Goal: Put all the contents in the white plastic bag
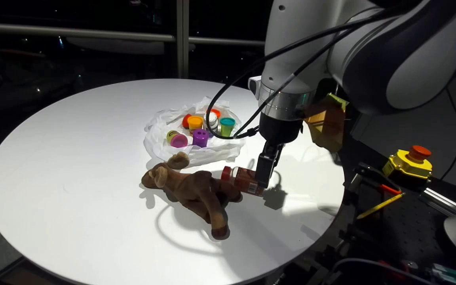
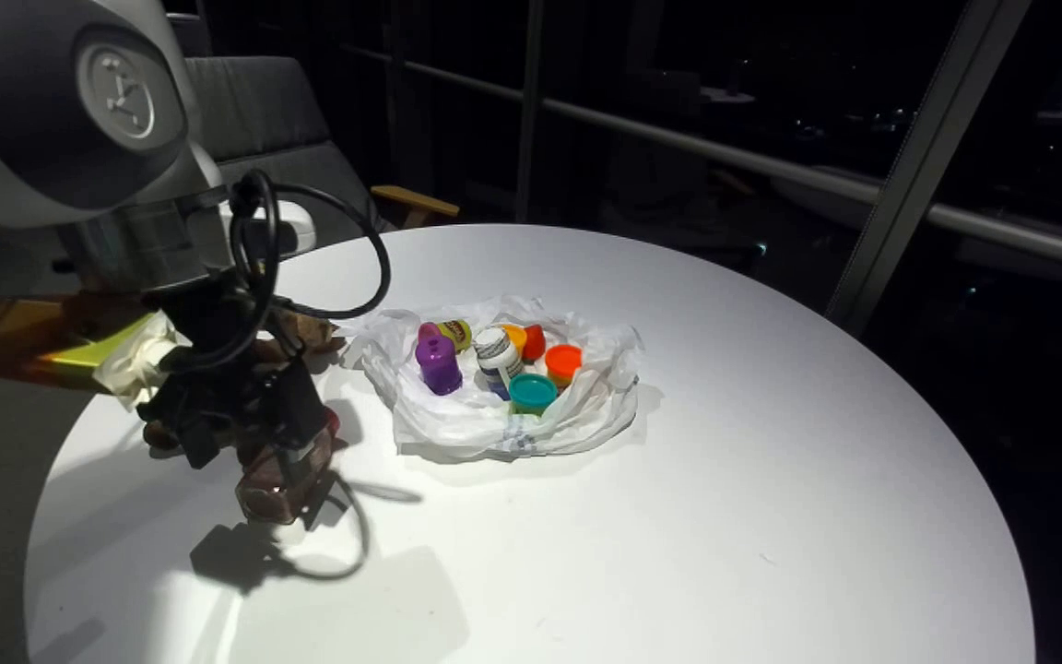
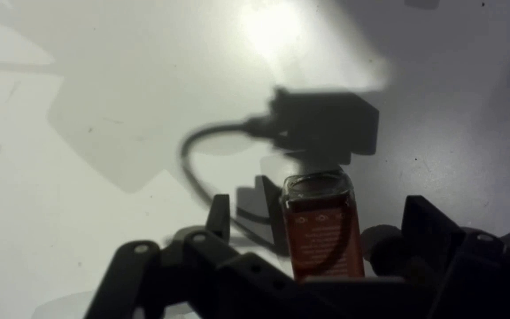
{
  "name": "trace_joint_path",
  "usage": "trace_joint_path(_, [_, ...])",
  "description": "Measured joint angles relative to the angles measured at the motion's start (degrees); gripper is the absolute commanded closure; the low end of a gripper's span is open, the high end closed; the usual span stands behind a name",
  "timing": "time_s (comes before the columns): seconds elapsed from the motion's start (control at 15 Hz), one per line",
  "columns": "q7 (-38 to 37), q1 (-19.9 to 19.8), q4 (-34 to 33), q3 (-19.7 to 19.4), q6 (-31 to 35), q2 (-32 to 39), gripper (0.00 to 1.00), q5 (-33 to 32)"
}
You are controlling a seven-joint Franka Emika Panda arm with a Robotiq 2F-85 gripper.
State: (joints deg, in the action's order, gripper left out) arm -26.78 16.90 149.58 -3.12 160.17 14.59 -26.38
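A white plastic bag (image 2: 443, 432) lies open on the table (image 2: 734, 526), holding tubs (image 2: 532, 397) and a bottle (image 2: 498, 360). The gripper (image 2: 250, 454) straddles a jar (image 2: 268, 493).

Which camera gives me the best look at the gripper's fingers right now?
The wrist view: both fingers show close up, wide apart, with the red-lidded jar between them. Both exterior views show them smaller, with one finger overlapping the jar, so the spacing is harder to judge.
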Motion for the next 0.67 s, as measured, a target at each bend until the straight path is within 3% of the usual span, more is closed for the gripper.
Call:
trace_joint_path(0.53, [-0.11, 0.51, -3.37, -1.3, 7.93, 5.88, 0.01, -2.41])
trace_joint_path(0.6, [-0.08, 0.46, -4.07, -1.35, 8.0, 6.66, 0.25, -2.41])
trace_joint_path(0.67, [-0.06, 0.32, -4.72, -1.28, 8.01, 7.39, 0.26, -2.31])
